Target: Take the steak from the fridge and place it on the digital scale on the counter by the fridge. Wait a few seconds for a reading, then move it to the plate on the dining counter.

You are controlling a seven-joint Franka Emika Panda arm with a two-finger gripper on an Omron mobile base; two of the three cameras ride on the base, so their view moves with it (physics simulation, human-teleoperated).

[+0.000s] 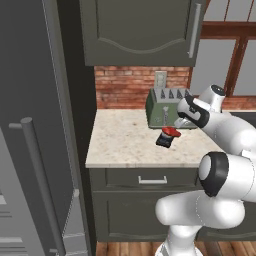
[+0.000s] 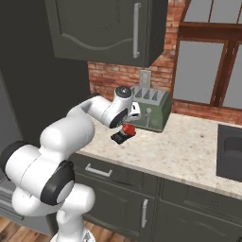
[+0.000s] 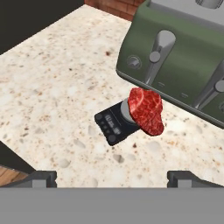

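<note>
Spread wide and gripping nothing, the hand (image 3: 112, 177) is seen hovering over the bench (image 1: 120, 145), just above the steak (image 3: 146, 110). Going left to right: the fridge (image 1: 30, 150) is seen at the bench's left end; the steak is set on the digital scale (image 3: 114, 124), overhanging its far side, mid-bench; close behind, toward the back edge, the green toaster (image 1: 162, 107) is found.

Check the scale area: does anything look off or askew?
The steak sits off-centre on the digital scale, overhanging the edge nearest the toaster. The scale lies skewed to the toaster's front. Nothing is spilled or damaged.
</note>
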